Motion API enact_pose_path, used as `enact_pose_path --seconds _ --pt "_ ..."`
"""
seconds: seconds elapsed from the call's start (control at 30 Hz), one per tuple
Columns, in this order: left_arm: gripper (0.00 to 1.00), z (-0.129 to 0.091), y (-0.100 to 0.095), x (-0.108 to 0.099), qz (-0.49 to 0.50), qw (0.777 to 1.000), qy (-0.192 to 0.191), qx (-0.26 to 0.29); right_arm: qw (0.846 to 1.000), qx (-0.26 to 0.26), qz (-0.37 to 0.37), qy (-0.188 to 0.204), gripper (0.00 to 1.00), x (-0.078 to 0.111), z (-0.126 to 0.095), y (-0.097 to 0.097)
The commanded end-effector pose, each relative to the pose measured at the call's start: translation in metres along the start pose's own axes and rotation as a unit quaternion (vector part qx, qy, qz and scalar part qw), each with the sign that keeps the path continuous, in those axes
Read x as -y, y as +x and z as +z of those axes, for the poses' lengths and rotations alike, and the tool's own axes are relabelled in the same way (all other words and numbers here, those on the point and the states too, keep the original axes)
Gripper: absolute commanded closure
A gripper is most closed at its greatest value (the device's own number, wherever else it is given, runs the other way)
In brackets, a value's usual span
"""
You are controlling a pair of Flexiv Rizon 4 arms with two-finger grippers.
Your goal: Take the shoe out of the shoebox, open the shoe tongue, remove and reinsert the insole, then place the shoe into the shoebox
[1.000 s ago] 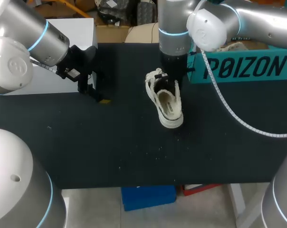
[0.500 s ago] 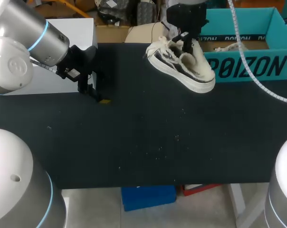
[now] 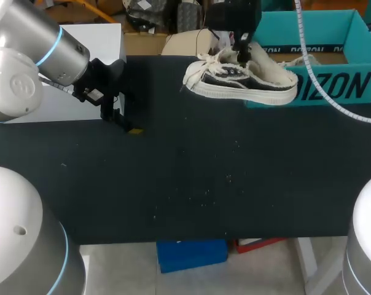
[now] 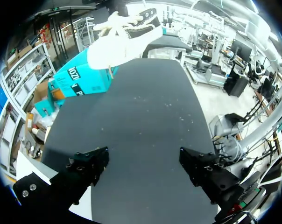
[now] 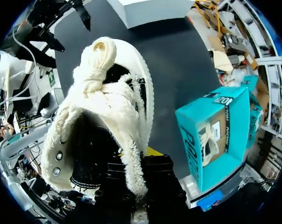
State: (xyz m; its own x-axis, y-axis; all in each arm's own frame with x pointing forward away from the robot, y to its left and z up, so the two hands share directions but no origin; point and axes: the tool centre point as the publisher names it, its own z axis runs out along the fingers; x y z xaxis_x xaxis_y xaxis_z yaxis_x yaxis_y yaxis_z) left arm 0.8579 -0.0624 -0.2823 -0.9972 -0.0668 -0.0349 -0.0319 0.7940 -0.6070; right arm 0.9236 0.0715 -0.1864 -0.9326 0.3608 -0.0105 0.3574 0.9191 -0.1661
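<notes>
The right claw (image 3: 241,50) is clamped on the shoe (image 3: 241,83), pinching its fleecy collar from both sides (in the right wrist view one yellow tip just shows beside the lining). The shoe hangs from it clear of the desk (image 3: 185,184). It lies roughly level, with its toe toward the left arm's side and its heel in front of the teal shoebox (image 3: 342,86), at the front wall. A white object (image 5: 207,140) lies inside the shoebox; what it is I cannot tell. The left claw (image 3: 127,123) hangs low over the far left part of the desk, just in front of a white box (image 3: 99,37), well apart from the shoe. Its fingers are spread wide with nothing between them.
</notes>
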Motion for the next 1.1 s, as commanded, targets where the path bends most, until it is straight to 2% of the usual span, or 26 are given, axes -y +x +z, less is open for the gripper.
enact_pose_path --seconds 0.03,0.13,0.23,0.37,0.47,0.63,0.67,0.9,1.0,1.1 --pt "0.00 0.001 0.001 -0.001 0.000 1.000 0.001 0.003 1.000 0.006 0.011 0.004 1.00 -0.013 -0.003 -0.004" --pt "0.00 0.001 0.001 -0.001 0.000 1.000 0.001 0.003 0.999 0.033 -0.021 0.016 1.00 -0.003 -0.014 -0.020" --pt "0.00 0.001 0.001 -0.001 0.000 1.000 0.001 0.003 0.995 0.066 -0.064 0.026 1.00 0.009 -0.028 -0.047" --pt "0.00 0.001 0.001 -0.001 0.000 1.000 0.001 0.003 0.985 0.105 -0.136 0.012 1.00 0.019 -0.033 -0.085" --pt "0.00 0.001 0.001 -0.001 0.000 1.000 0.001 0.003 0.979 0.111 -0.171 0.023 1.00 0.028 -0.033 -0.122" --pt "0.00 0.001 0.001 -0.001 0.000 1.000 0.001 0.003 0.972 0.107 -0.204 0.035 1.00 0.044 -0.026 -0.197" --pt "0.00 0.001 0.001 -0.001 0.000 1.000 0.001 0.003 0.972 0.105 -0.208 0.035 1.00 0.047 -0.023 -0.215" --pt "0.00 0.001 0.001 -0.001 0.000 1.000 0.001 0.003 0.968 0.108 -0.219 0.048 1.00 0.062 -0.011 -0.304" --pt "0.00 0.001 0.001 -0.001 0.000 1.000 0.001 0.003 0.970 0.112 -0.211 0.049 1.00 0.068 -0.006 -0.337" --pt "0.00 0.001 0.001 -0.001 0.000 1.000 0.001 0.003 0.971 0.112 -0.206 0.048 1.00 0.072 0.004 -0.362"
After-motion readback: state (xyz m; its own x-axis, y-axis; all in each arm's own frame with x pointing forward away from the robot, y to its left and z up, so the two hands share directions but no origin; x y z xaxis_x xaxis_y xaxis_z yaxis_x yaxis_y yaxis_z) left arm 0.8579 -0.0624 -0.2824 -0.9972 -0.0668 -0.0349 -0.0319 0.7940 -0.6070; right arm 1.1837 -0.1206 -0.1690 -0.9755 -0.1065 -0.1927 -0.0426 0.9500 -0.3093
